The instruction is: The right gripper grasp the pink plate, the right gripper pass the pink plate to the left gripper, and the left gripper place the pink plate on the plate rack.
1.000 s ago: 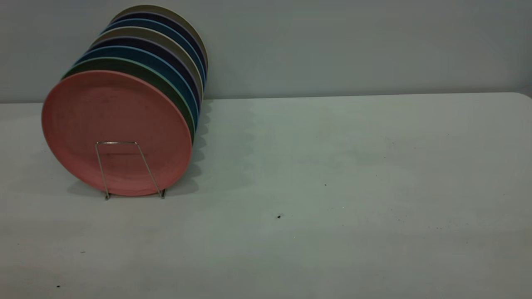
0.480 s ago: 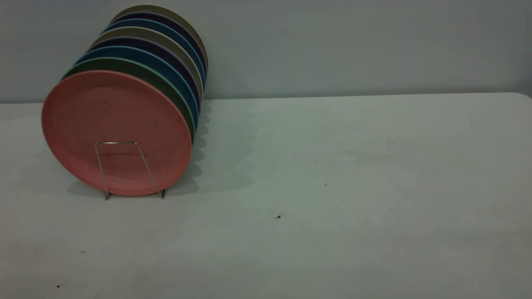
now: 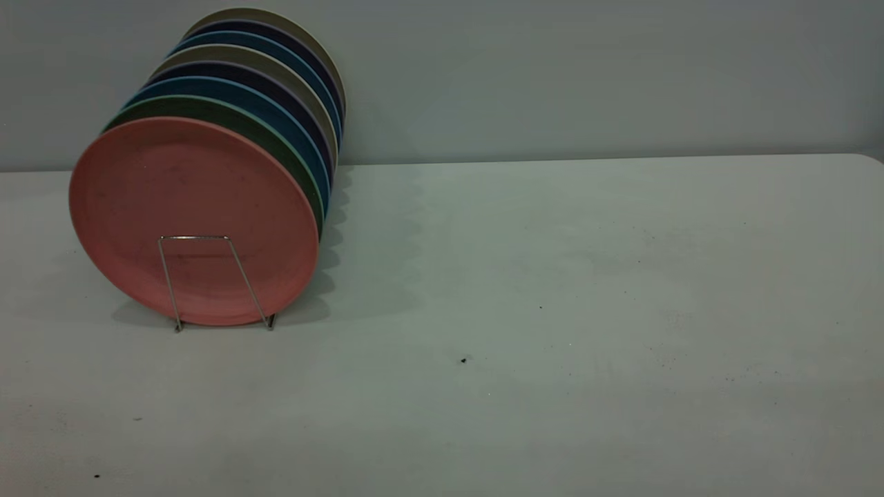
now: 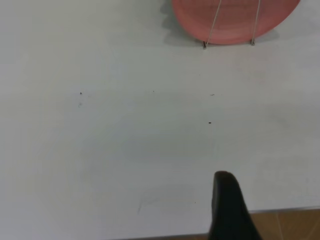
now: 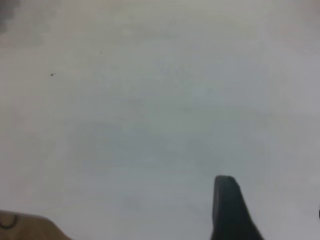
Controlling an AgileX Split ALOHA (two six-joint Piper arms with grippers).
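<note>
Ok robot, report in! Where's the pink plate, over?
Pink plate upright at front of plate rack, leaning on other plates. Both arms parked off the table, holding nothing. Nothing in the way. Over.

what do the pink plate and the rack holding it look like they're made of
The pink plate looks like matte plastic or a fibre composite: flat salmon colour, no glare, faint dark specks, a low moulded rim. Glazed ceramic seems unlikely, since it shows no shine. The plate rack looks like thin bare metal wire: silver, with bright glints along its bent trapezoid loop, and small feet on the table.
</note>
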